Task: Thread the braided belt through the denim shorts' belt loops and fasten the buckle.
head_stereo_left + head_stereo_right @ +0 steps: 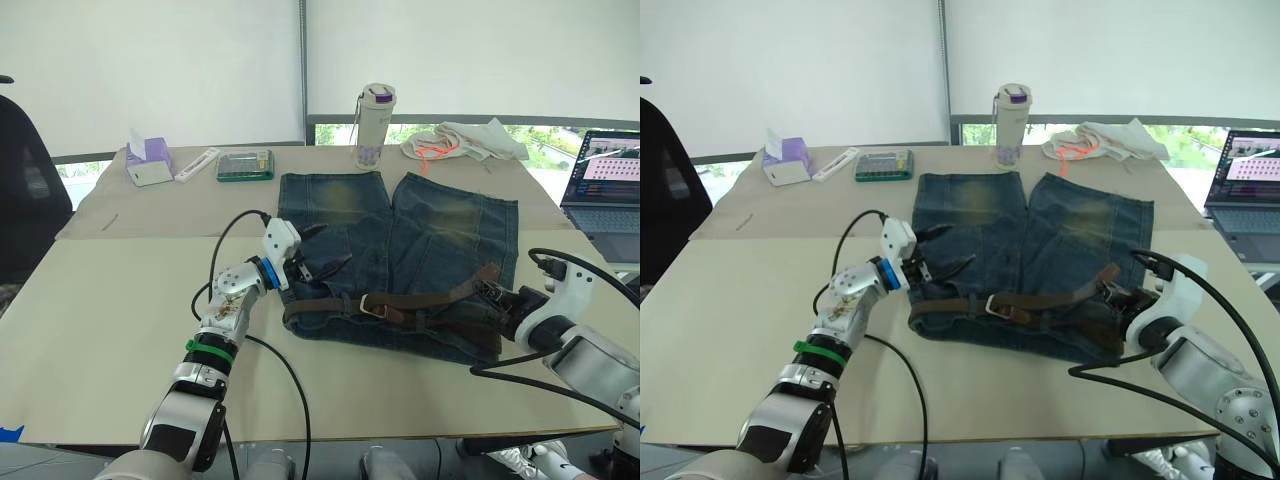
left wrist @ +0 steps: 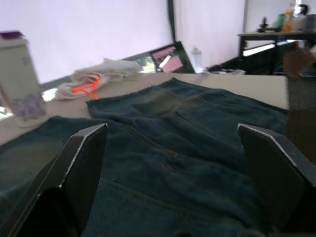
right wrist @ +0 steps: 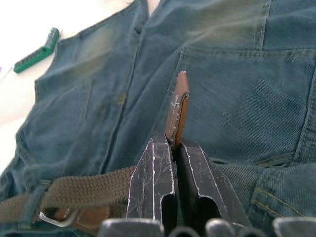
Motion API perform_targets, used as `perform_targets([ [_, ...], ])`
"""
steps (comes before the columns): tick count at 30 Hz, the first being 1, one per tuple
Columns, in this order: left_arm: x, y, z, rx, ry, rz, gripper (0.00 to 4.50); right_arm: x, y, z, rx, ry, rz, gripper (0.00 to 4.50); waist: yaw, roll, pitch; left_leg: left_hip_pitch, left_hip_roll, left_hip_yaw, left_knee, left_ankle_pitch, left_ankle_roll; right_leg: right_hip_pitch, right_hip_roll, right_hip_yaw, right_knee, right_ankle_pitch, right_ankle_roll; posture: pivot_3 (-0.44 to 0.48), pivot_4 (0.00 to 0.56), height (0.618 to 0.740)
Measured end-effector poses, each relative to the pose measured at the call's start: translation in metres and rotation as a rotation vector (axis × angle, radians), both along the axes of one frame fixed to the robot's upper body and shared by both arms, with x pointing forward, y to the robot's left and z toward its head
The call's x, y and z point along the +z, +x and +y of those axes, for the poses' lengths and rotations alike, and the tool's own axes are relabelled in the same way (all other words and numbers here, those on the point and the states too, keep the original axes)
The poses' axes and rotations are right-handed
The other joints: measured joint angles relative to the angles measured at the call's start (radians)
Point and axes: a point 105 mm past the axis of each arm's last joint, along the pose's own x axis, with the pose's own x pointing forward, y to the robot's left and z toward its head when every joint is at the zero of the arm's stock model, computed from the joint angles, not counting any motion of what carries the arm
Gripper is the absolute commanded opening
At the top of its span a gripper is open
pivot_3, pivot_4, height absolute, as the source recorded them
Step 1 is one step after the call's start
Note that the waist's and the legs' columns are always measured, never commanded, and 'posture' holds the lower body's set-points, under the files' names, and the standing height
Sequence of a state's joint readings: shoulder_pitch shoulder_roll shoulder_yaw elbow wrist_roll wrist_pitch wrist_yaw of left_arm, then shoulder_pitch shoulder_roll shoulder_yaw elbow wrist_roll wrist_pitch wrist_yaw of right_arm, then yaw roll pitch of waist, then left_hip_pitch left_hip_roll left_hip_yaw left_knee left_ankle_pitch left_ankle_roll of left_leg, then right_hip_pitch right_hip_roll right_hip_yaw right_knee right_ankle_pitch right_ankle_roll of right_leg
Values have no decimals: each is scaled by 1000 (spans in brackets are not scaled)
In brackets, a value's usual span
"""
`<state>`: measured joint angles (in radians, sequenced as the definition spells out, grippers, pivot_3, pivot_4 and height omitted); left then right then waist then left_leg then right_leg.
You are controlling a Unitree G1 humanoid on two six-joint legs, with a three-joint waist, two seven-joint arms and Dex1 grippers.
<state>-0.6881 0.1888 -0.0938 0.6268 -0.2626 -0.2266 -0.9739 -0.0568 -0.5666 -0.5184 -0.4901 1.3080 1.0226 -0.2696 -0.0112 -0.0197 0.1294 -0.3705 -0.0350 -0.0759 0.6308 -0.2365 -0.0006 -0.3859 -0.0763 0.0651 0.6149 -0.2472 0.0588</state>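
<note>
The denim shorts (image 1: 400,255) lie flat on the desk (image 1: 110,320), waistband toward the robot and the two legs pointing away to 12 o'clock. The braided belt (image 1: 425,303) runs along the waistband, passing under a belt loop (image 3: 32,211) near the shorts' middle, with the silver buckle (image 1: 372,306) lying on the denim about midway along the band. The belt's leather tip (image 3: 177,111) rises at 3 o'clock of the shorts, where the right tool (image 1: 497,297) has its two black fingers pressed together on it, the brown tip sticking up from between them. The left tool (image 1: 322,250) hovers at 9 o'clock over the waistband corner, its fingers spread wide and holding nothing. Beyond the shorts at 12 o'clock stands a white bottle (image 1: 375,125) with a purple cap; a white cloth with orange cord (image 1: 460,143) lies at 1 o'clock, a green box (image 1: 245,165) and a tissue pack (image 1: 148,162) at 10 to 11 o'clock, and a laptop (image 1: 605,190) at 2 o'clock.
</note>
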Motion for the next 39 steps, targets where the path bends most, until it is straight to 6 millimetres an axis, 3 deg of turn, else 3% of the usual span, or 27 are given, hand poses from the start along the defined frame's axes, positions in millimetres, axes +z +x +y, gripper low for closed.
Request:
perform_targets([
  [8,-19,-20,-29,-249,63,77,1927,1,3,7,16,14,-20,0,-1,0,0,-1,0,0,0,0,0,0,0,0,0,0,0,0,150,740],
  [14,-31,-24,-39,-304,89,116,13,2,3,7,11,18,-30,0,-2,0,0,-1,1,0,0,0,0,0,1,0,0,0,0,0,150,740],
  [23,-49,-25,-42,-322,184,123,13,-4,0,7,11,11,-13,0,-1,0,0,-1,0,0,1,0,0,0,0,0,0,0,0,0,150,740],
  [39,-67,-20,-53,-325,446,82,13,6,-1,3,15,-32,-29,0,0,0,-3,2,1,0,1,-1,1,6,0,-1,-1,-3,5,0,150,740],
])
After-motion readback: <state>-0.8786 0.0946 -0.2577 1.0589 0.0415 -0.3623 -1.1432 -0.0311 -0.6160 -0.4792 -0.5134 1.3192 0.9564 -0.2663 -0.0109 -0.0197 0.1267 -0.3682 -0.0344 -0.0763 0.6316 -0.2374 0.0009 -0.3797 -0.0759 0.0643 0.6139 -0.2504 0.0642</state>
